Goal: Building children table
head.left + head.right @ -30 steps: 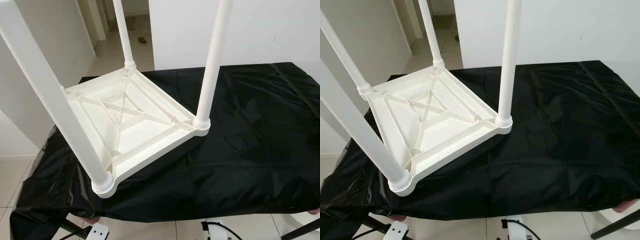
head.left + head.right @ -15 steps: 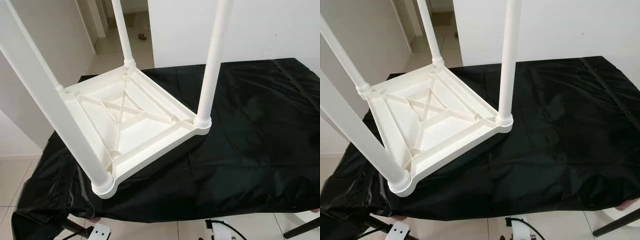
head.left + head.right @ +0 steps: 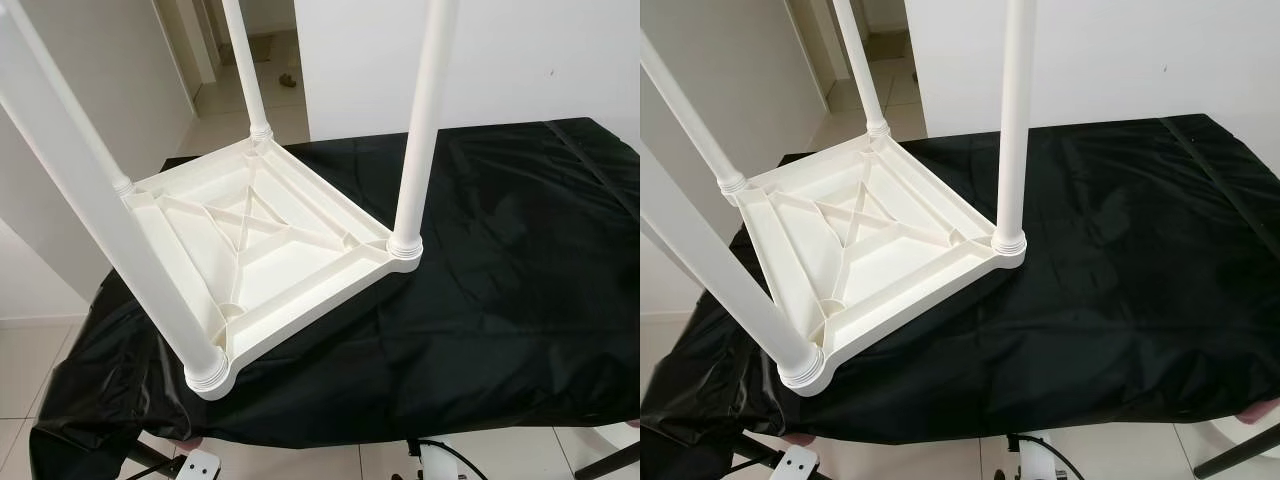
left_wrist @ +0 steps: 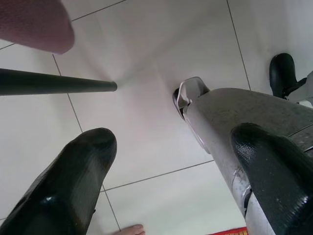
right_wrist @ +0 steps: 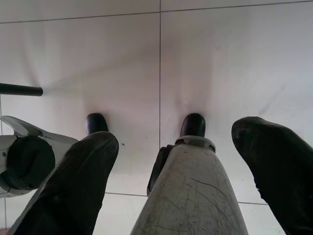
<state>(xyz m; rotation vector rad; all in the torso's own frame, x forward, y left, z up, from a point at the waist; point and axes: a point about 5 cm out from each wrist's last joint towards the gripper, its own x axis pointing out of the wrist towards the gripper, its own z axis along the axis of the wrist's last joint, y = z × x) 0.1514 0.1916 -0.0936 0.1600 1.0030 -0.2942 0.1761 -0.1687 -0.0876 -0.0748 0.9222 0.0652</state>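
A white plastic children's table [image 3: 250, 250] lies upside down on the left half of a work table draped in black cloth [image 3: 500, 260]. Four white legs stand up from its corners: a near one [image 3: 120, 230], a right one [image 3: 420, 130], a far one [image 3: 247, 70] and a left one [image 3: 690, 110]. Both arms hang below the work table's edge. My left gripper [image 4: 173, 142] is open over the floor tiles with nothing between its fingers. My right gripper [image 5: 176, 134] is also open and holds nothing, above my own leg [image 5: 190, 186].
A white wall [image 3: 520, 50] stands behind the work table, and a doorway [image 3: 270, 40] opens to a corridor at the far left. The near corner of the white table stops short of the cloth's front edge. A black rod [image 4: 54, 83] crosses above the tiled floor [image 5: 220, 58].
The whole picture has shifted slightly, so the camera moved. The white table and the cloth lie as before.
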